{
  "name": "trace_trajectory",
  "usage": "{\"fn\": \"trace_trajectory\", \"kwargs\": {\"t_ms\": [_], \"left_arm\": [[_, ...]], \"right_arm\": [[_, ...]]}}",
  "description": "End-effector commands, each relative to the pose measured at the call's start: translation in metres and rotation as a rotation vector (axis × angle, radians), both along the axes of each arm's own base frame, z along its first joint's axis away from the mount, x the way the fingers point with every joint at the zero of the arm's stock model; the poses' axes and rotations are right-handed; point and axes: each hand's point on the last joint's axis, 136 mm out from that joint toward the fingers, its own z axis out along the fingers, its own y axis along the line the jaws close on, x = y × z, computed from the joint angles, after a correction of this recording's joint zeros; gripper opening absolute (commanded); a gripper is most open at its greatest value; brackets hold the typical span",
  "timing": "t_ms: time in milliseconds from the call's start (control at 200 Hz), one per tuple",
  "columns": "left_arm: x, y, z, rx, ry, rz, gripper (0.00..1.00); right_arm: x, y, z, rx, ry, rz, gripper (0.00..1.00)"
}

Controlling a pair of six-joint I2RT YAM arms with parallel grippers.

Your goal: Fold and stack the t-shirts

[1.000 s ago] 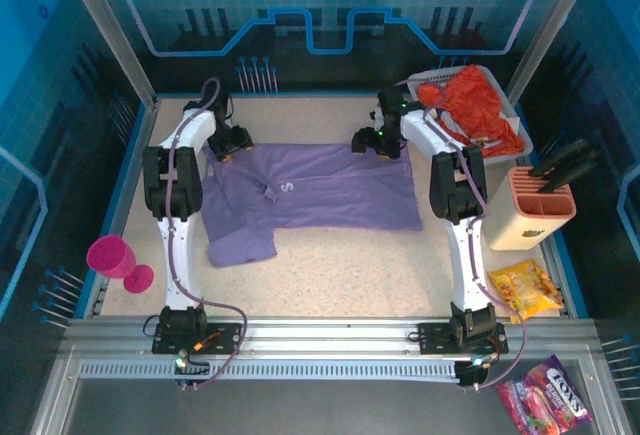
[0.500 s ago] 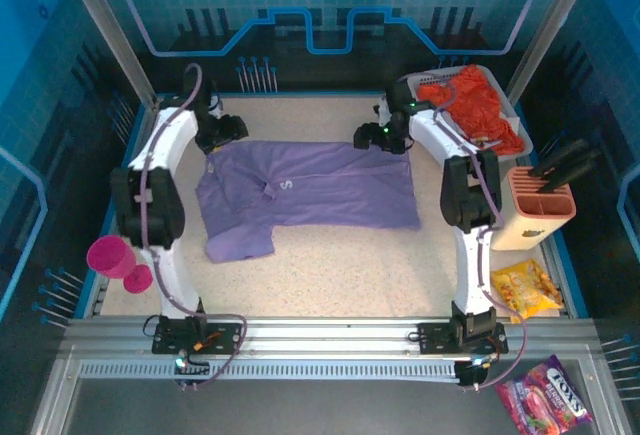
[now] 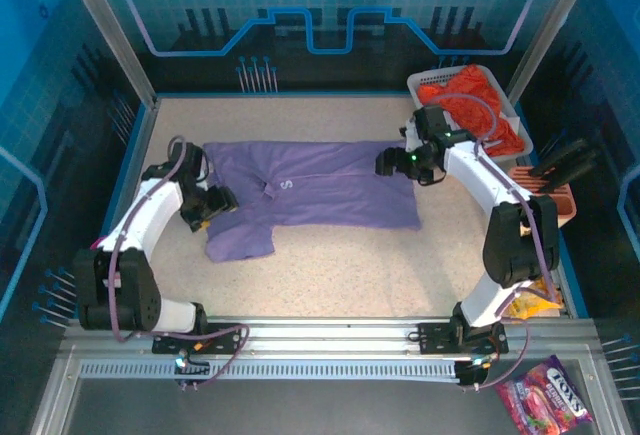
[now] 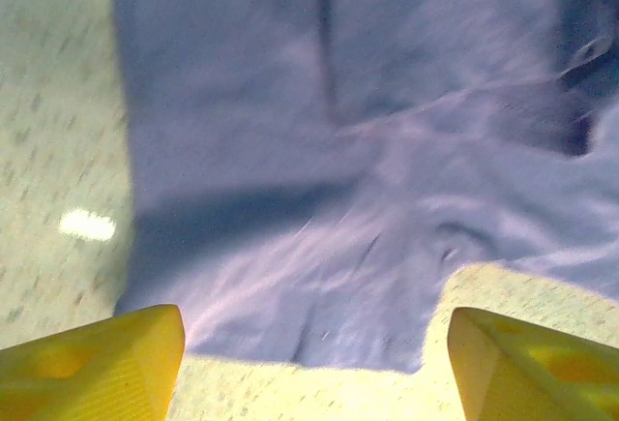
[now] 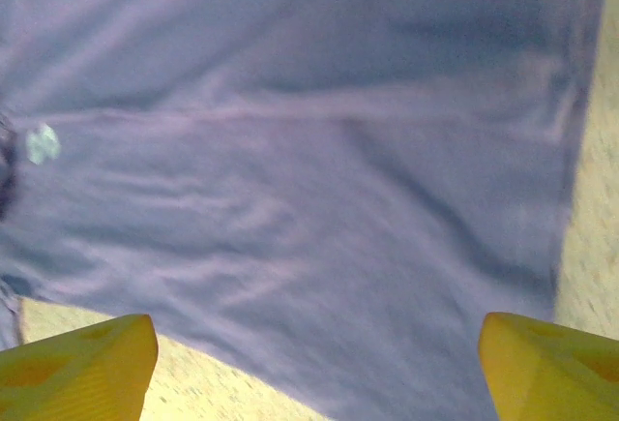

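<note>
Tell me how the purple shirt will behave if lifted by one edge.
Probably floppy: the purple shirt lies flat with soft creases, so a lifted edge should drape and drag the rest along. It is likely light, since it looks like thin cloth. Pushed, it may bunch rather than slide: folds show near the sleeve.

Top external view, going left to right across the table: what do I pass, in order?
left gripper → lavender t-shirt → right gripper, above that shirt's right end → orange-red t-shirt in the white basket → knife block
</note>
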Motion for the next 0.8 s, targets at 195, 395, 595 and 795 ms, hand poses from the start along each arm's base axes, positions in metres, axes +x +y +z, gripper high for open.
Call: {"fn": "trace_trajectory", "kwargs": {"t_ms": [195, 395, 595, 795], "left_arm": [[-0.056, 0.028, -0.010, 0.132, 0.064, 0.174, 0.68], [-0.061, 0.031, -0.030, 0.154, 0.144, 0.190, 0.68], [-0.062, 0.025, -0.042, 0.141, 0.156, 0.195, 0.68], [-0.066, 0.013, -0.065, 0.150, 0.192, 0.164, 0.63]], "right_arm": [[-0.040, -0.027, -0.026, -0.024, 0.038, -0.094, 0.77], [-0.053, -0.039, -0.050, -0.046, 0.096, -0.146, 0.69], [-0.078, -0.060, -0.063, -0.111, 0.142, -0.246, 0.60], [-0.089, -0.058, -0.073, -0.087, 0.186, -0.268, 0.58]]}}
